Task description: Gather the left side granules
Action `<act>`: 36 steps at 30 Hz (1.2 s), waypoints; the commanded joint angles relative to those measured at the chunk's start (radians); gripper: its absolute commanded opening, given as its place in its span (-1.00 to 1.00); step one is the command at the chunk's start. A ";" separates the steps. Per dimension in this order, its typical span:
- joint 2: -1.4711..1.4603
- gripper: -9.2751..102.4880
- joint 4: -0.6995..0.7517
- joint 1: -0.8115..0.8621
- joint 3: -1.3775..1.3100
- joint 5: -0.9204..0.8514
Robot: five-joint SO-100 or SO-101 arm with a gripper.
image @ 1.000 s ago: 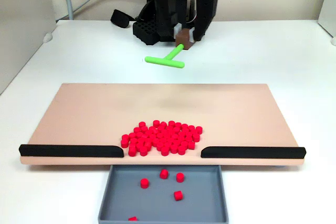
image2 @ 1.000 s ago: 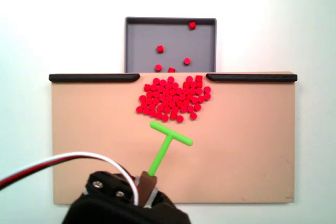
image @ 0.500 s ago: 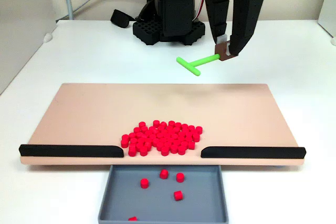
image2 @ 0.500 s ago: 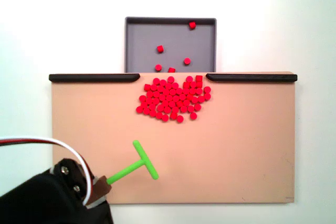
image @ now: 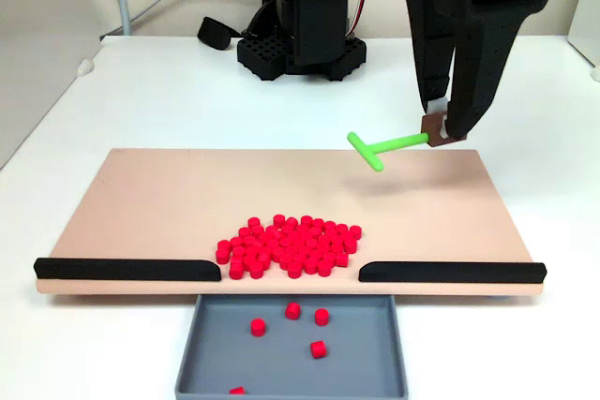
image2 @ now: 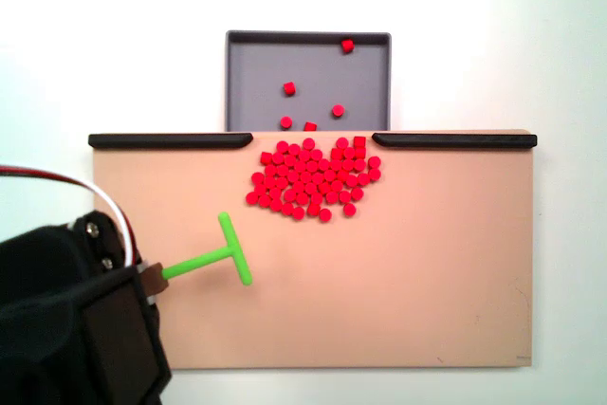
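Note:
The red granules (image: 289, 246) lie in one dense pile on the tan board (image: 159, 199), at the gap between the two black strips. In the other fixed view the granules (image2: 313, 179) sit just below the grey tray. My gripper (image: 442, 128) is shut on the brown end block of the green T-shaped tool (image: 380, 147). It holds the tool above the board's far right part, well apart from the pile. From above, the gripper (image2: 149, 280) is at the lower left and the tool (image2: 213, 253) points right, its crossbar left of and below the pile.
A grey tray (image: 206, 344) holding several loose red granules sits below the board's gap; from above, the tray (image2: 237, 82) is at the top. Black strips (image: 127, 269) (image: 450, 272) line the board's near edge. The arm's base (image: 300, 44) stands behind the board.
The gripper carried the green tool from the middle behind the board to the right in the front view (leftward from above) and forward over the board. The granule pile has not moved.

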 commanded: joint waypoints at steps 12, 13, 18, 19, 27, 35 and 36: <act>-0.186 -0.84 0.017 -0.020 -0.270 0.130; -0.192 -0.84 0.017 -0.018 -0.276 0.135; -0.202 -0.84 0.018 -0.015 -0.279 0.186; -0.206 -0.84 0.018 -0.011 -0.281 0.195; -0.267 -0.84 0.018 -0.002 -0.354 0.276; -0.330 -0.84 0.018 0.012 -0.422 0.276; -0.334 -0.84 0.018 0.014 -0.428 0.276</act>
